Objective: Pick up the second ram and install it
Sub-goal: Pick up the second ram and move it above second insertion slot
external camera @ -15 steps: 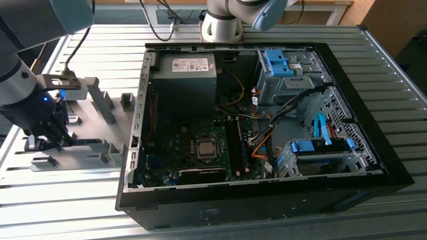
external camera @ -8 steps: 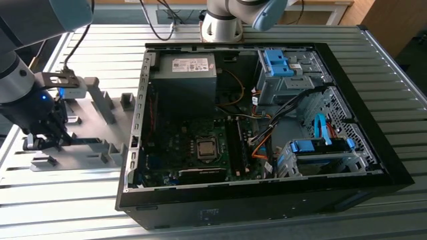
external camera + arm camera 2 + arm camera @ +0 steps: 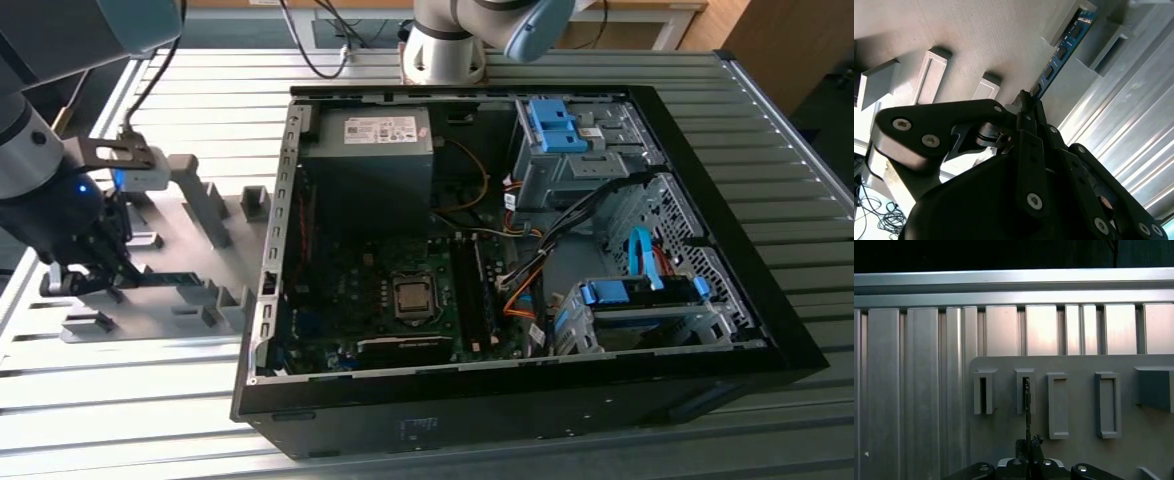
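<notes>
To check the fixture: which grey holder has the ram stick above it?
The narrow slotted holder straight ahead of the hand: the second ram is just above its slot. Its narrow neighbour has an empty slot.

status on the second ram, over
Gripper shut on second ram. Far end is above gray holder slot. Nothing seen blocking it.

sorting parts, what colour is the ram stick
The ram stick is blue with black chips, clearest in the second wrist view.
</notes>
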Available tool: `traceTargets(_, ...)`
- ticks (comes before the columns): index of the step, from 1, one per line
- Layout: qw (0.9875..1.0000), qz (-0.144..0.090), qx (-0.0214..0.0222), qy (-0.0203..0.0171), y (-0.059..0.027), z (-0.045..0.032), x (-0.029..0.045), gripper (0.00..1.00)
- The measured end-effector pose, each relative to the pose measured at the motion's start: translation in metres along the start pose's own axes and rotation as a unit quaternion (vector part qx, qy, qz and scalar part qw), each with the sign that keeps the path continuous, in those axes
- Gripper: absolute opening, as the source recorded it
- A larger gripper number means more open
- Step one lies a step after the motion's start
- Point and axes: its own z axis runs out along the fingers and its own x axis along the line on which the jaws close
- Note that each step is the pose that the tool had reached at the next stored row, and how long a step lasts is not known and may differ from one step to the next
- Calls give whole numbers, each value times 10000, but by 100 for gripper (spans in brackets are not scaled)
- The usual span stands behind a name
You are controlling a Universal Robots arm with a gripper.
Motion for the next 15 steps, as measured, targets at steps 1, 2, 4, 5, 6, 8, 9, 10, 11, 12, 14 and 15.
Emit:
traceTargets(1,10000,0,0,0,0,-12,0,14)
traceTargets(2,10000,0,0,0,0,-24,0,14)
traceTargets(4,10000,0,0,0,0,-51,0,14)
traceTargets(5,10000,0,0,0,1,-63,-1,14)
traceTargets(6,10000,0,0,0,1,-76,-1,14)
traceTargets(8,10000,0,0,0,1,-103,-1,14)
traceTargets(9,10000,0,0,0,1,-116,-1,14)
traceTargets(10,10000,0,0,0,1,-130,-1,14)
traceTargets(11,10000,0,0,0,1,-144,-2,14)
traceTargets(12,10000,0,0,0,1,-158,-2,14)
traceTargets(14,10000,0,0,0,1,-185,-2,14)
traceTargets(15,10000,0,0,0,1,-198,-2,14)
